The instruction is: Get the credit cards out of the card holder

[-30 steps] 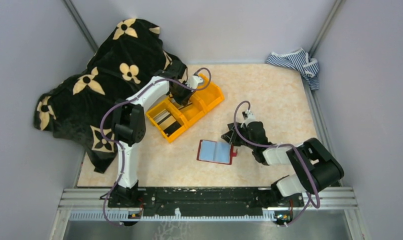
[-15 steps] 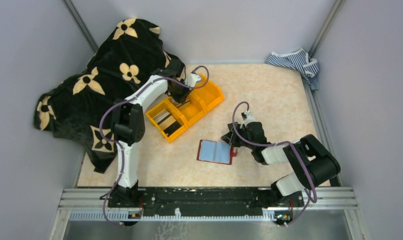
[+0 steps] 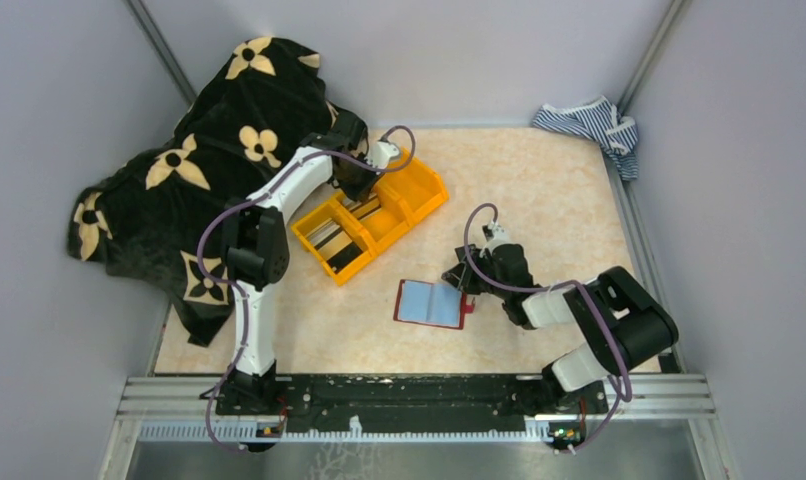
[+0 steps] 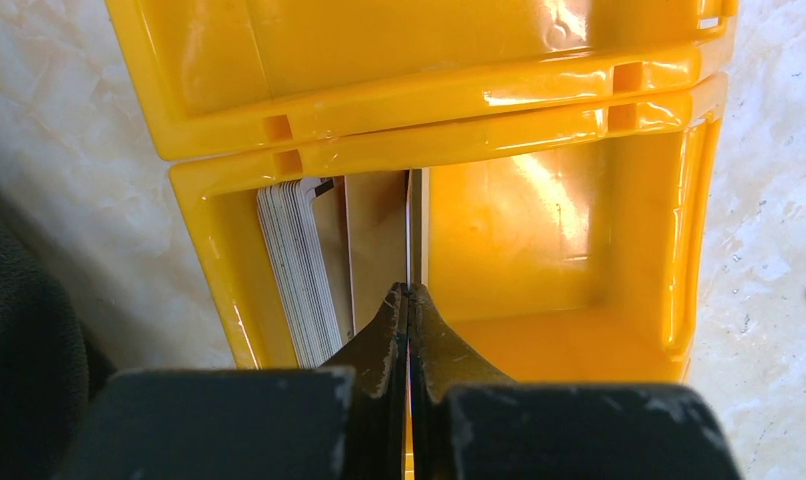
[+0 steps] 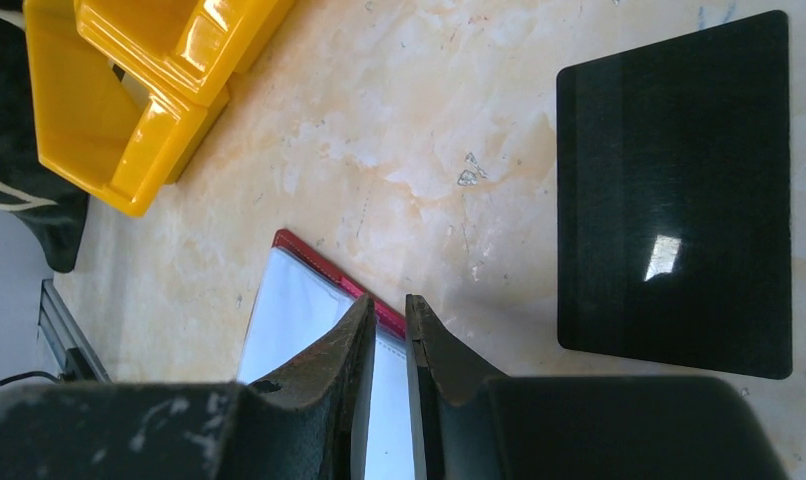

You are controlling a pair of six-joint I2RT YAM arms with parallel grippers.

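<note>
The card holder (image 3: 429,303) lies open on the table, light blue inside with a dark red rim (image 5: 329,268). My right gripper (image 5: 390,300) hovers over its right edge, jaws a narrow gap apart with nothing between them. A dark credit card (image 5: 674,190) lies flat on the table just beside it. My left gripper (image 4: 408,288) is shut on a thin card (image 4: 416,230) seen edge-on, held inside the middle compartment of the orange bin (image 4: 439,130). A stack of silver-grey cards (image 4: 299,270) and a beige card (image 4: 374,240) stand in that compartment.
The orange three-compartment bin (image 3: 419,200) sits left of centre at the back. A black blanket with cream flowers (image 3: 209,150) covers the far left corner. A striped cloth (image 3: 589,125) lies at the far right corner. Grey walls enclose the table.
My left gripper has shifted slightly back and left over the orange bin. My right gripper and the card holder have hardly moved.
</note>
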